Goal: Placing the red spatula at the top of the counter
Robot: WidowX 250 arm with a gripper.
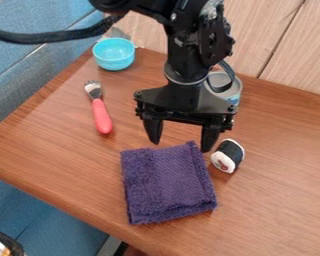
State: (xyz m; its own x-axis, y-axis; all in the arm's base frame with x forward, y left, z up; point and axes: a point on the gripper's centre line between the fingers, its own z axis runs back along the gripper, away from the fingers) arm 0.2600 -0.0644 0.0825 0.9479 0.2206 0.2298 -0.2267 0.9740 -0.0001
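Jaws wide and empty, the gripper (181,145) hung by the purple cloth (168,185), well to one side of the red-handled fork (101,116).

This looks like a seating nook, used as a robot test spot. A wood-grain table (283,210) stands against pale wood panels (293,55), with blue padded seating (22,20) along its side, much like a booth. The bowl (114,56), fork (101,115) and folded cloth (166,185) on the table give it a kitchen touch — but the black robot arm (189,50) above them points to lab work. Whether home, office or lab, I cannot tell.
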